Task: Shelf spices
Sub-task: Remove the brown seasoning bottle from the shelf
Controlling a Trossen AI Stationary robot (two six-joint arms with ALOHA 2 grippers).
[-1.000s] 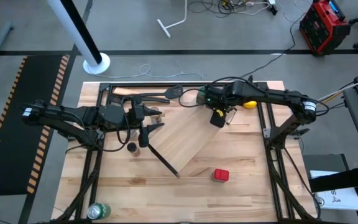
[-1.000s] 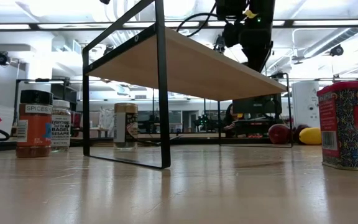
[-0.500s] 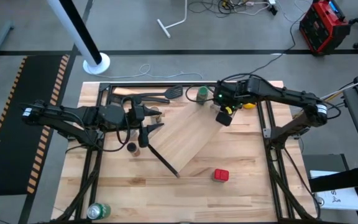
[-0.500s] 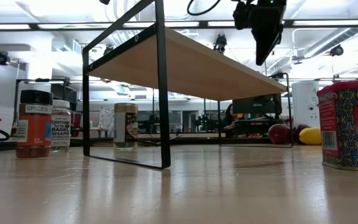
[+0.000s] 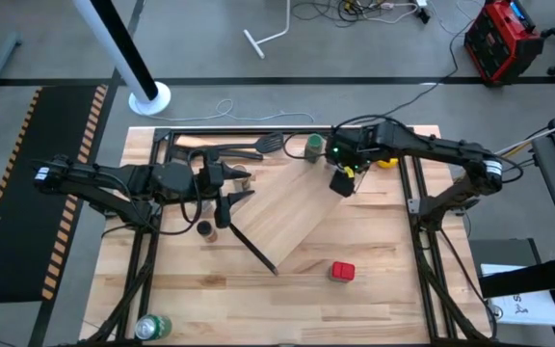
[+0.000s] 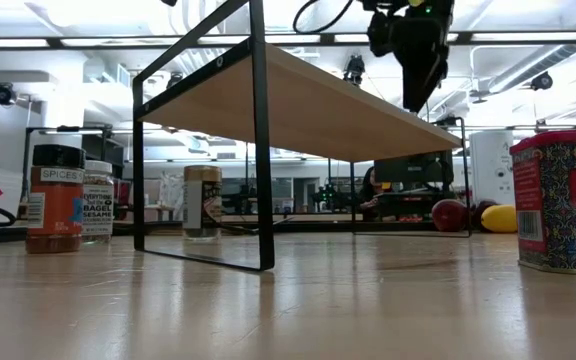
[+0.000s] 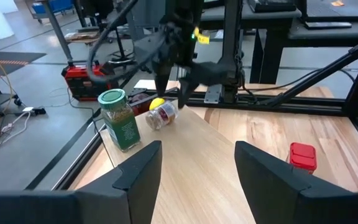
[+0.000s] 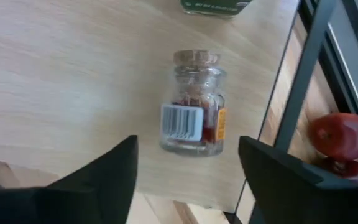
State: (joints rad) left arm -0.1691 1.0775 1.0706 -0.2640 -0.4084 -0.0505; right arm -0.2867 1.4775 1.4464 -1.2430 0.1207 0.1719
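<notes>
The shelf [image 5: 287, 207] is a pale board standing on thin black end frames [image 6: 260, 140]. On its far end a green jar [image 7: 120, 118] stands upright. Beside it a small clear shaker [image 8: 191, 121] lies on its side. My right gripper [image 8: 188, 186] hangs open above the shaker, one finger on either side and clear of it. My left gripper [image 7: 197, 180] is open over the shelf's left end, holding nothing. The red tin [image 5: 342, 272] stands on the table in front of the shelf. A black-capped jar [image 6: 56, 200], a white-capped jar [image 6: 98, 200] and a tan container [image 6: 202, 200] stand left of the shelf.
A large black tube frame [image 5: 162, 145] borders the table. Black spatulas [image 5: 249, 149] lie at the far edge. A yellow lemon [image 5: 385, 162] and a dark red fruit [image 8: 340, 134] sit right of the shelf's far end. A green can [image 5: 152, 328] stands at the near left corner.
My right gripper has risen from close over the shelf's far end and shifted slightly toward the table's right edge. That uncovered the green jar in the high view.
</notes>
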